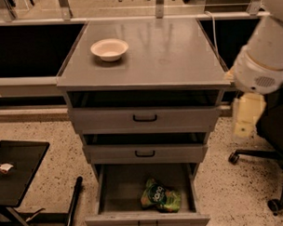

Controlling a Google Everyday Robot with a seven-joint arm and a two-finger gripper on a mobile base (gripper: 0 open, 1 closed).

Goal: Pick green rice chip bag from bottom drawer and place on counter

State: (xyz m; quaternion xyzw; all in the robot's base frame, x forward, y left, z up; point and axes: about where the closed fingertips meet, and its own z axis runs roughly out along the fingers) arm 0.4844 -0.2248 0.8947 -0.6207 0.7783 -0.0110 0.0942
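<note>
Bottom drawer [147,220]: nearest the camera, pulled well out, with its black-handled front at the lower edge of the view
Green rice chip bag [160,197]: lies flat on the drawer floor, right of centre and near the front wall, with nothing touching it
Black side table [17,170]: low on the left, well apart from the cabinet, not part of the task
Gripper [246,117]: hangs to the right of the cabinet, about level with the top drawer and well above the bag; whether the jaws are spread or pressed together cannot be told
Counter [176,53]: grey surface on top, with the white bowl [109,49] at its left rear and bare room across the middle and right
Step in hand: judged to be the approach, as the pick has not begun
Next move: calls for the gripper to drop and swing left over the open drawer, clear of its right wall and the middle drawer's front, then come down on the bag from above
</note>
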